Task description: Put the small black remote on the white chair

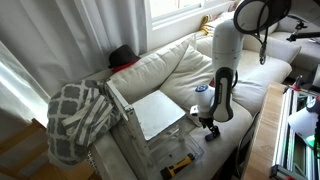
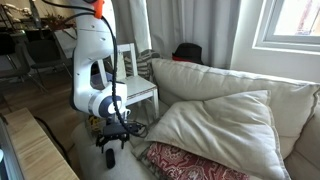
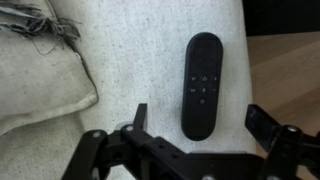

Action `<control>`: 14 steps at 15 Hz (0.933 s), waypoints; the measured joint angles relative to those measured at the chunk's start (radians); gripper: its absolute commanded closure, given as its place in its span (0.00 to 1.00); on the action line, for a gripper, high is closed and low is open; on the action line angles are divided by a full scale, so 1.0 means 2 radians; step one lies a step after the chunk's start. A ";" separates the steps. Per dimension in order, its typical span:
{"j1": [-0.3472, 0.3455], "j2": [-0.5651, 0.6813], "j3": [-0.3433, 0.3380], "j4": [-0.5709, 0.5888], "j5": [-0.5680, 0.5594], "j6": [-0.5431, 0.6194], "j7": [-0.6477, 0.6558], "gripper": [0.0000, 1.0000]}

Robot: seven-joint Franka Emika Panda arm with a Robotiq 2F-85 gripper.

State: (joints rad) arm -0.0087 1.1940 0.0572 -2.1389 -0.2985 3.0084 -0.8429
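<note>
The small black remote lies flat on the cream sofa surface in the wrist view, its long side pointing away from me. My gripper is open, with one finger on each side of the remote's near end and not touching it. In both exterior views the gripper hangs low over the sofa's edge, and in the second the remote can be seen just below it. The white chair, with its flat white seat, stands close beside the arm.
A yellow-and-black tool lies below the chair. A grey-and-white patterned blanket is draped at one side. Large cream cushions and a red patterned cushion lie on the sofa. Wood floor borders the sofa edge.
</note>
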 measured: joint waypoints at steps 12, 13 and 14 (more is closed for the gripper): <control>0.034 0.043 -0.021 0.039 -0.014 0.003 0.028 0.15; 0.034 0.044 -0.021 0.040 -0.015 0.003 0.028 0.06; 0.034 0.044 -0.021 0.041 -0.017 0.003 0.028 0.00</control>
State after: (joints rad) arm 0.0591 1.2828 0.0151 -2.0577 -0.3322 3.0149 -0.7867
